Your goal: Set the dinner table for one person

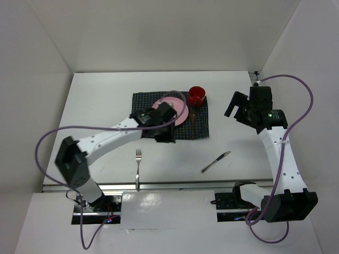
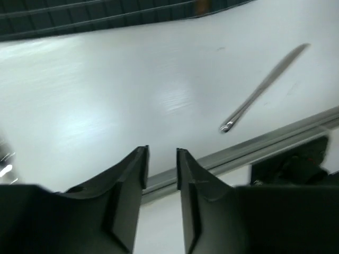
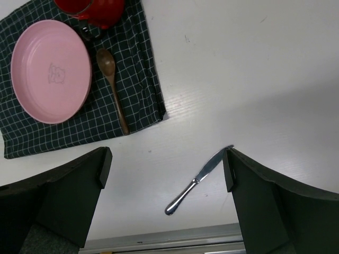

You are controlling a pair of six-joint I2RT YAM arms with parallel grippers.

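Observation:
The white dinner table (image 1: 100,100) carries a dark checked placemat (image 1: 143,100) with a pink plate (image 1: 179,112), a red cup (image 1: 196,96) and a wooden spoon (image 1: 193,120) on it. A fork (image 1: 138,165) and a knife (image 1: 215,162) lie on the bare tabletop near the front edge. My left gripper (image 1: 164,138) hovers over the placemat's front edge, narrowly open and holding nothing (image 2: 162,153). Hanging high at the right, my right gripper (image 1: 233,106) is wide open and empty (image 3: 167,159), with the knife (image 3: 198,181) below, between its fingers.
A metal rail (image 1: 175,185) runs along the table's near edge and shows in the left wrist view as rail (image 2: 275,140). White walls enclose the table on three sides. The left arm lies across the plate's left side.

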